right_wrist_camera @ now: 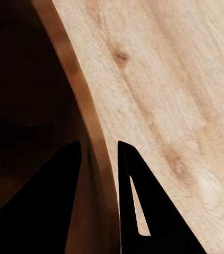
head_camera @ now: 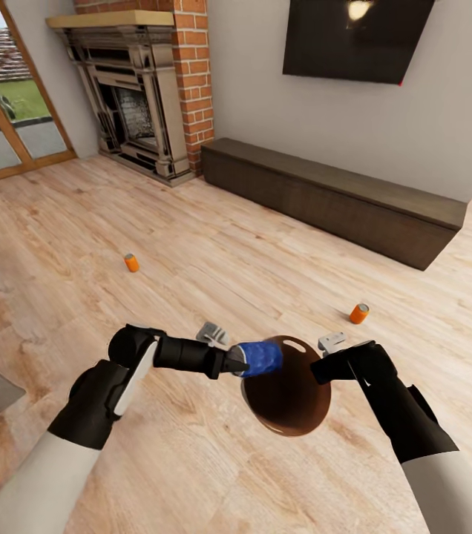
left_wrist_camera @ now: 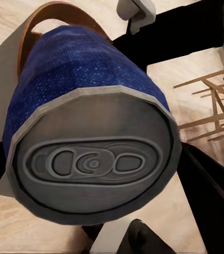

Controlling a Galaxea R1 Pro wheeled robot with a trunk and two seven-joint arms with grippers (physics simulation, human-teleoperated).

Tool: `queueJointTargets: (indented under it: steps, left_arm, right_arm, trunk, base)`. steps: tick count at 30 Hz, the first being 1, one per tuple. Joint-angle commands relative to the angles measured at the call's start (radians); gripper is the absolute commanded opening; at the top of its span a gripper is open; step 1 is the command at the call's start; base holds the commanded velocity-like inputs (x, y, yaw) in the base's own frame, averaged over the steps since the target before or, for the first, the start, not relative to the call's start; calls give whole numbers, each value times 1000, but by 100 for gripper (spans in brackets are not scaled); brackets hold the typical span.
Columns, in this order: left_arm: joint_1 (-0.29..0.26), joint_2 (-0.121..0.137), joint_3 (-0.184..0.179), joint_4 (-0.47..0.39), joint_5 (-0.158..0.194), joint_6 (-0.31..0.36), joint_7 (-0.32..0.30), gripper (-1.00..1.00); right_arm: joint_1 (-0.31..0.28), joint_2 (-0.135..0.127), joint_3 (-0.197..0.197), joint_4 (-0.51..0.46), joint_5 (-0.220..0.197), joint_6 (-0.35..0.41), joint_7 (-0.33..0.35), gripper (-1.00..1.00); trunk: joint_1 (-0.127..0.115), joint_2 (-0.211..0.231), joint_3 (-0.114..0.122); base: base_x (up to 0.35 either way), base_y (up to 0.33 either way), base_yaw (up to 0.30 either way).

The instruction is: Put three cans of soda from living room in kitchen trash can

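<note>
The left tool (head_camera: 240,363) is closed around a blue soda can with grey ends (head_camera: 260,358), held just over the round bucket with a shiny brown inside (head_camera: 289,404). The right tool (right_wrist_camera: 102,159) pinches the bucket's rim. Two small orange cans (head_camera: 131,262) (head_camera: 359,313) sit on the wood floor (head_camera: 191,245), far beyond both tools.

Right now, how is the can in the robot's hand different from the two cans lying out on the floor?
The held can is blue; the floor cans are orange. The blue can is lifted, lying sideways in the left gripper over the bin, while the orange ones rest on the wood floor, apart from each other and from the robot. All three are small cylinders; the blue one's end is silver-grey with a pull tab.
</note>
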Motion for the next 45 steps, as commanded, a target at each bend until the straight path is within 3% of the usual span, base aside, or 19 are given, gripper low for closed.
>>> queueJointTargets:
  steps: [1, 3, 7, 11, 16, 20, 31, 37, 45]
  left_arm:
    - [0, -2, -14, 6, -7, 0, 16, -100]
    - [0, -13, -45, 35, -7, 0, 44, -100]
    - [1, -21, -56, 56, -7, 0, 75, -100]
    - [1, -56, -61, 66, -7, 0, 103, -100]
    - [3, -98, -114, 74, -6, 0, 225, -100]
    - [3, -119, -146, 99, -6, 0, 301, -100]
    - [5, -158, -154, 183, -5, 0, 507, -100]
    - [6, -165, -155, 201, -4, 0, 558, -100]
    - [10, -184, -157, 204, -1, 0, 572, -100]
  right_arm:
    - [0, 0, 1, 0, -24, 6, 7, -100]
    - [0, 7, 1, 0, -23, 6, 7, -100]
    - [0, 12, 1, 0, -23, 6, 7, -100]
    - [0, 24, 1, 0, -23, 6, 7, -100]
    - [0, 39, 5, 1, -21, 6, 7, -100]
    - [0, 50, 37, 1, -21, 6, 7, -100]
    - [0, 59, 47, 1, -8, 6, 7, -100]
    - [0, 71, 47, 1, 16, 6, 7, -100]
    - [0, 74, 47, 1, 20, 6, 7, -100]
  trunk:
    - [-4, 7, 3]
    - [-4, 7, 3]
    - [-4, 7, 3]
    - [-4, 7, 3]
    - [-4, 7, 3]
    - [-4, 7, 3]
    - [-4, 7, 3]
    - [-4, 7, 3]
    - [-4, 7, 3]
  base:
    - [0, 0, 0]
    - [0, 0, 0]
    - [0, 0, 0]
    - [0, 0, 0]
    - [0, 0, 0]
    - [0, 0, 0]
    - [0, 0, 0]
    - [0, 0, 0]
    - [0, 0, 0]
